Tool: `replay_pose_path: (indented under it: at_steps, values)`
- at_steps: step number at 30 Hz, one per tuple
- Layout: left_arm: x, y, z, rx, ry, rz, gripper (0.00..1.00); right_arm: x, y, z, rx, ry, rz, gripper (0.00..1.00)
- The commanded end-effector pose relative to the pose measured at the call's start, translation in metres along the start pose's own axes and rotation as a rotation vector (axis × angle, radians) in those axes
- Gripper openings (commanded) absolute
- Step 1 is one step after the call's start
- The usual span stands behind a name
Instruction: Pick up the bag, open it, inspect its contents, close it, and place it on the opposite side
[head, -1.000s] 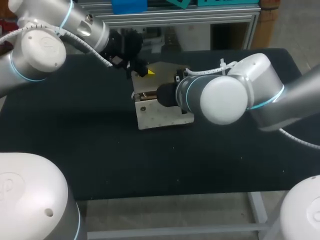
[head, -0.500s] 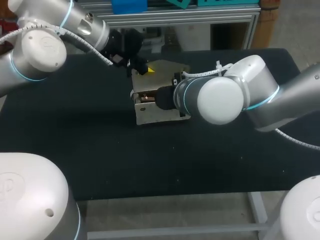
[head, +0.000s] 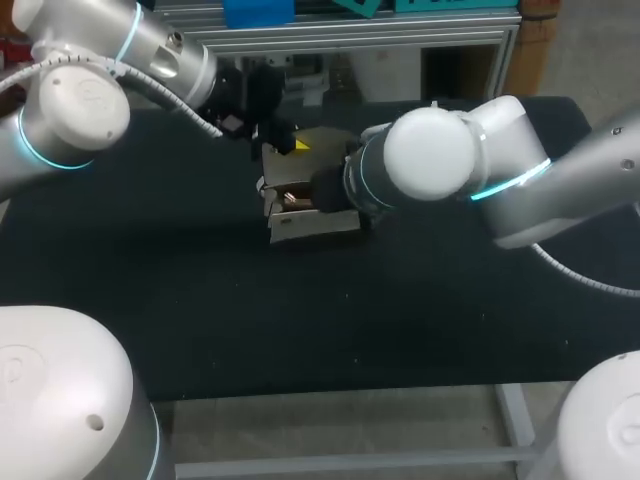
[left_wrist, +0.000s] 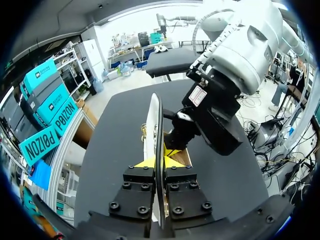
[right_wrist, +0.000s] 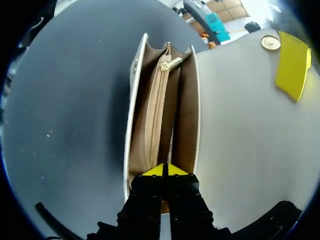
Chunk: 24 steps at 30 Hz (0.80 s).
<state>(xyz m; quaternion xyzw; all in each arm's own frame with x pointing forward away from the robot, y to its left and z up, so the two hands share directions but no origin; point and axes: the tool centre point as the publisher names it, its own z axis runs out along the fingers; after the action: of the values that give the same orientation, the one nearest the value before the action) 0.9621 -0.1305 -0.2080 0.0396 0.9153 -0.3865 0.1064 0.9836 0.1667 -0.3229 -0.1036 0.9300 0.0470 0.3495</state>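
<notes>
- From the right wrist, our right gripper covers the near end of the cream boxy leather handbag. Its tan zipped pocket shows us nothing inside.
- The handbag's pale flat flap is cut off at the rim.
- In the head view, our right arm's white wrist is to the right of the handbag.
- From the left wrist, we see the flap only edge-on.

left arm: enters from left, reaches to far middle | left gripper: fingers clamped both sides on bag flap | right arm: enters from right, wrist points toward centre | right gripper: yellow tips pressed together
</notes>
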Motion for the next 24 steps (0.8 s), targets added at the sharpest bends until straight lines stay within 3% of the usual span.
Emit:
replay_pose_path:
  at_steps: [1,2,8,24]
  values:
    - [0.0053,-0.0029,-0.0076,0.004,-0.006,0.008,0.0,-0.0047,-0.0001,0.0165,-0.004,0.051,-0.006,0.61]
    - [0.0055,-0.003,-0.0076,0.004,-0.007,0.01,0.0,-0.005,-0.0001,0.0181,-0.007,0.066,-0.01,0.79]
    - [0.0066,-0.0026,-0.0076,0.005,-0.006,0.027,0.0,-0.005,0.0003,0.0226,-0.013,0.084,-0.016,1.0]
    - [0.0008,0.0021,-0.0034,0.01,0.014,0.061,0.0,-0.0042,-0.0005,0.02,-0.008,0.082,-0.022,1.0]
